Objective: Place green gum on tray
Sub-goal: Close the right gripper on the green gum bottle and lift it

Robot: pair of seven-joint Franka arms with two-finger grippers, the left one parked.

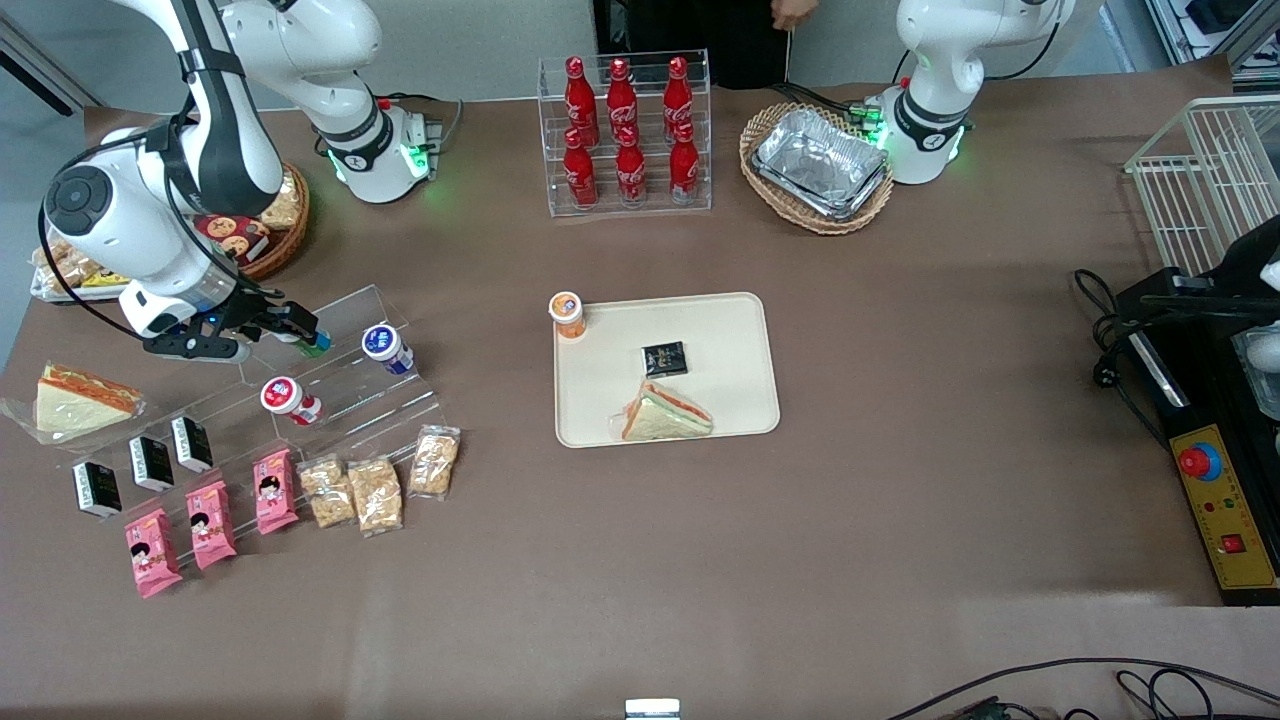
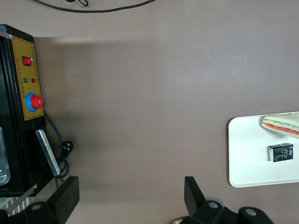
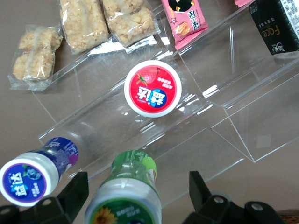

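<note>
The green gum [image 3: 127,198], a green bottle with a white cap, lies on the top step of a clear acrylic stand [image 1: 395,315], toward the working arm's end of the table. My gripper [image 3: 138,183] is open and straddles it, one black finger on each side with a gap to the bottle. From the front, the gripper [image 1: 297,333] sits low over the stand and only a bit of the green gum [image 1: 317,344] shows. The beige tray [image 1: 725,330] lies mid-table with a black packet [image 1: 664,358] and a sandwich [image 1: 666,413] on it.
A blue bottle [image 3: 33,176] lies beside the green one, and a red-capped bottle [image 3: 153,87] one step lower. An orange bottle [image 1: 567,314] stands at the tray's corner. Snack bags [image 1: 378,492], pink packets [image 1: 210,523] and black boxes [image 1: 150,462] line the stand's lower steps.
</note>
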